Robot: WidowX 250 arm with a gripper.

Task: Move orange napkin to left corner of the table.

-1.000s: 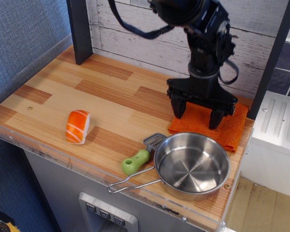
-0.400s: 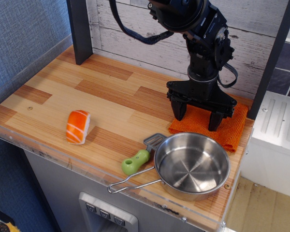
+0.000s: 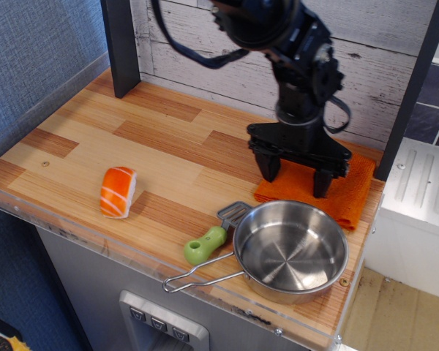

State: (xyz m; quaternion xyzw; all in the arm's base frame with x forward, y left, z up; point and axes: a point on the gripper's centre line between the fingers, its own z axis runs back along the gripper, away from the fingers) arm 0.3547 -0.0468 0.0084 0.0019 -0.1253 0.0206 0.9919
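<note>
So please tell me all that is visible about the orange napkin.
The orange napkin is a bright-orange cloth with a coarse woven look, lying flat and folded near the table's right end, close to the back wall. The steel pan hides its front edge. The black gripper stands over it, fingers spread; whether they touch the cloth is not clear.

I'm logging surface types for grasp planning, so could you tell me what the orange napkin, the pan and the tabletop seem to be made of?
The orange napkin looks like woven cloth: matte, coarse-textured, folded edge. The pan appears to be polished steel: bright reflections, thin wire handle. The table shows a wood-plank pattern, possibly laminate, with a clear plastic strip at its front edge.
</note>
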